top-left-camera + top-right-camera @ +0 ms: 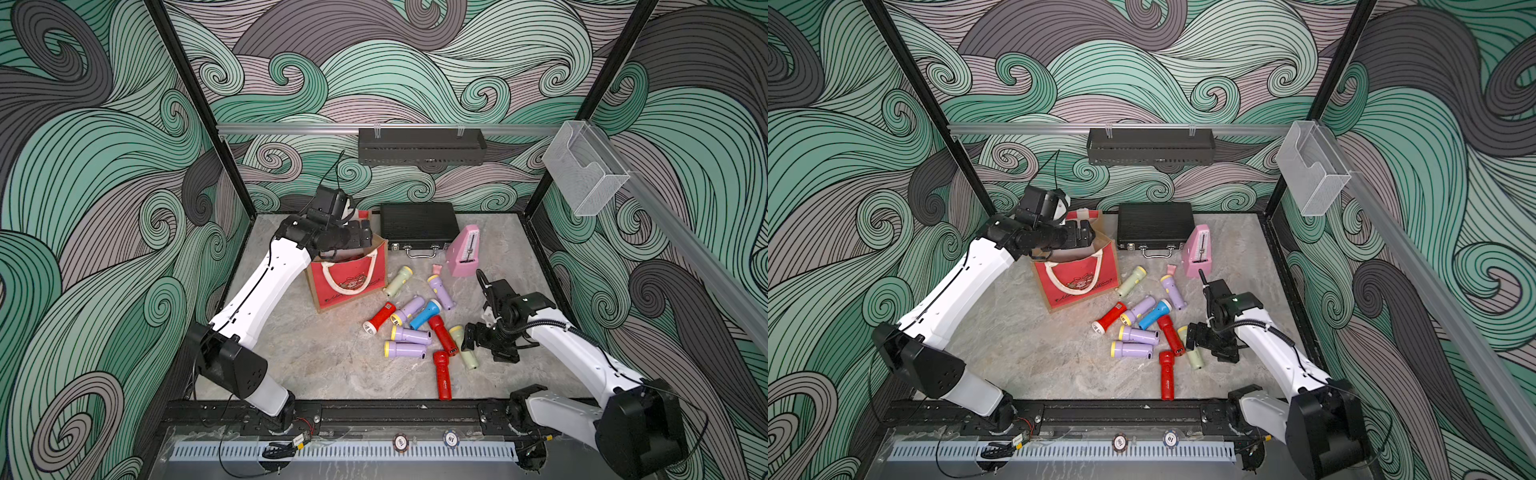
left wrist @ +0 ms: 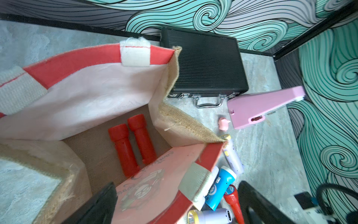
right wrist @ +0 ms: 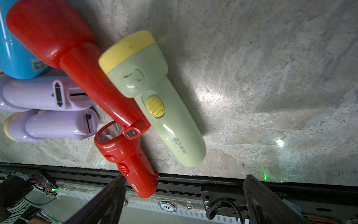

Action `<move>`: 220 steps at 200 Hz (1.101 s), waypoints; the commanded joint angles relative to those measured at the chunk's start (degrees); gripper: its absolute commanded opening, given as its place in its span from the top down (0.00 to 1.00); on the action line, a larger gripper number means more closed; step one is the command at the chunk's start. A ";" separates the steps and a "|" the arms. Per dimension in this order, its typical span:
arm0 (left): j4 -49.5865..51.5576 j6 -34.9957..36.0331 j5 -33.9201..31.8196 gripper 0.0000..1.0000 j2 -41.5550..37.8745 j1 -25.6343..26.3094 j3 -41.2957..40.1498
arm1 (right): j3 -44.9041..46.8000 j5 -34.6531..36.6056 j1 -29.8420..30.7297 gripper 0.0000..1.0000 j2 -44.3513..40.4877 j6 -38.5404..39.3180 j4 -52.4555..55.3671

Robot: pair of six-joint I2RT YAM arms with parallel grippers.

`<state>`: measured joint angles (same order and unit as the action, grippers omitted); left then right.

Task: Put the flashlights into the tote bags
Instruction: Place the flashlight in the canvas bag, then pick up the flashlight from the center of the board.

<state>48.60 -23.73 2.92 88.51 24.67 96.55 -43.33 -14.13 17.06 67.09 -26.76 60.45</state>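
While two red flashlights (image 2: 124, 151) already lie side by side on the floor of the tote bag (image 1: 353, 286), I read the left arm's step as a drop-off at its end. The left gripper (image 1: 362, 232) hangs over the bag's open mouth, jaws spread wide and nothing between them. In the left wrist view its fingers straddle the red front wall from above.

The other flashlights (image 1: 409, 334) lie in a loose heap on the desk (image 1: 316, 361), near the bag. The right gripper (image 3: 186, 176) is my pickup side: released, jaws wide, empty, poised over the pale green flashlight (image 3: 155, 100). That one lies flat, its barrel pressed against a red flashlight (image 3: 93, 77).

As I judge it, the next move is the right arm's. It should come down with the jaws set across the green barrel and close without catching the red neighbour. The left arm should lift clear of the bag's mouth, so the right has room to carry its pick over.
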 commanded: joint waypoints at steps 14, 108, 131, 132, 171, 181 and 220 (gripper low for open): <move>-4.60 1.30 9.12 0.01 -4.43 1.74 -1.41 | 0.60 -0.81 -0.23 0.08 2.31 -0.12 -3.02; -18.16 -9.87 17.01 0.01 -8.55 2.66 -5.94 | 2.61 -0.50 -0.24 0.28 8.51 -1.67 -8.03; -18.80 -10.29 17.70 0.02 -8.46 2.84 -5.56 | 2.48 -0.68 0.56 0.29 11.36 -0.93 -9.18; -18.89 -10.33 17.76 0.02 -8.45 2.84 -5.58 | 2.43 -0.66 0.54 0.29 11.51 -0.88 -9.19; -19.46 -10.90 19.31 0.04 -8.43 2.84 -4.71 | 2.89 1.01 1.29 0.34 12.63 -1.86 -10.43; -19.42 -10.97 19.32 0.05 -8.46 2.84 -4.53 | 3.30 1.79 1.52 0.36 12.62 -2.14 -10.62; -18.65 -10.11 18.80 0.07 -8.62 2.84 -4.14 | 4.81 2.99 2.70 0.46 13.29 -3.09 -11.78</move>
<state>30.65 -34.17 21.08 80.77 27.18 90.02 -39.48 -13.56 18.94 79.99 -28.47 48.97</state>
